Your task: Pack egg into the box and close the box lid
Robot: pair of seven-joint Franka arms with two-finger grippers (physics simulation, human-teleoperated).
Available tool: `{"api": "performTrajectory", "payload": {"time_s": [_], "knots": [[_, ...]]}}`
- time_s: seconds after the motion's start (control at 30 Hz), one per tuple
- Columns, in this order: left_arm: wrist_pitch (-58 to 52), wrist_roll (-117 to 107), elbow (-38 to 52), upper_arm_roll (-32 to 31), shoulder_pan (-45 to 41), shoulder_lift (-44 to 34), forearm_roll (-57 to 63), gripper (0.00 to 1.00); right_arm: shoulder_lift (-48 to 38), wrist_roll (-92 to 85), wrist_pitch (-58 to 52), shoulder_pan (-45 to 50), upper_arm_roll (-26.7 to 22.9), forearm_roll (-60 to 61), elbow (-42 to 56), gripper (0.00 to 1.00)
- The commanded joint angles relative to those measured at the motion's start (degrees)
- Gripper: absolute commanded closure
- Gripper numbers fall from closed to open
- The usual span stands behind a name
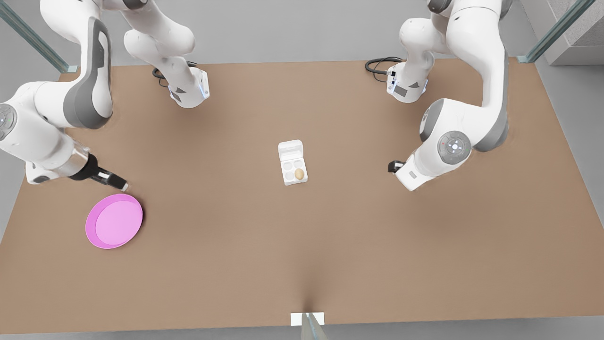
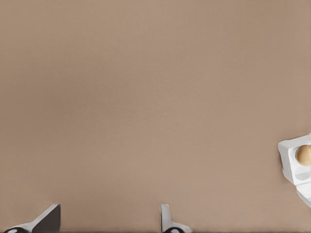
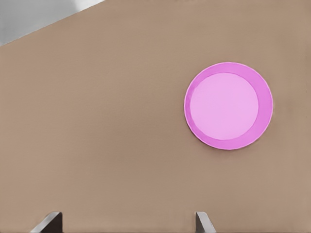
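The white box lies at the table's middle, and its box lid is flipped open flat behind the cups. A tan egg sits in one of the front cups. In the left wrist view the box and egg show at the edge. My left gripper hovers at the front view's right of the box, open and holding nothing. Over at the front view's left, my right gripper is open and holding nothing, just above the pink plate.
A round pink plate lies near the front left of the brown table, with nothing on it. Both arm bases stand at the table's far edge, with black cables beside them.
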Motion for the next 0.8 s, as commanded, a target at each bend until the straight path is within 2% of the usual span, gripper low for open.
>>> {"api": "performTrajectory", "payload": {"time_s": [0.0,0.07,0.13,0.17,0.23,0.3,0.43,0.47,0.53,0.6,0.77], "knots": [[11.5,-26.7,-7.3,-1.9,-2.2,-3.3,1.7,0.00,-2.0,-28.8,-11.2,-3.3,3.9,-4.0,0.9,0.00],[19.7,-32.5,-13.8,-6.3,-2.6,-3.7,1.8,0.00,-1.9,-27.4,-11.6,-2.8,3.9,-3.4,3.6,0.00],[28.8,-45.0,-18.1,-7.1,-9.0,-1.5,6.0,0.00,0.4,-23.4,-10.7,-1.4,4.0,-3.3,6.7,0.00],[31.9,-48.2,-21.1,-7.1,-11.1,-2.0,7.0,0.00,3.9,-23.8,-10.9,-2.0,5.9,-3.1,11.4,0.00],[32.1,-54.5,-22.3,-7.3,-14.7,-2.6,9.0,0.00,7.5,-23.7,-11.4,0.2,6.5,-3.3,14.7,0.00],[31.8,-61.3,-22.5,-9.6,-17.9,-1.9,10.4,0.00,7.6,-23.6,-11.9,0.0,6.5,-3.2,14.7,0.00],[32.2,-65.5,-22.4,-9.6,-21.3,-0.6,12.1,0.00,7.6,-24.4,-10.7,-0.2,6.5,-3.9,14.4,0.00],[31.7,-67.8,-23.1,-9.6,-24.8,-0.9,12.1,0.00,7.6,-24.4,-10.6,-0.3,6.5,-3.9,14.3,0.00],[32.3,-72.6,-25.9,-9.8,-27.4,-1.0,17.8,0.00,7.7,-24.4,-10.6,-0.5,6.5,-3.9,14.5,0.00],[31.6,-74.6,-28.0,-13.9,-27.5,-4.0,17.8,0.00,7.7,-24.3,-10.6,-0.5,6.4,-3.9,14.6,0.00],[38.8,-82.2,-27.2,-15.1,-31.2,1.6,21.2,0.00,7.7,-24.3,-10.5,-0.4,6.5,-3.9,14.6,0.00]]}}
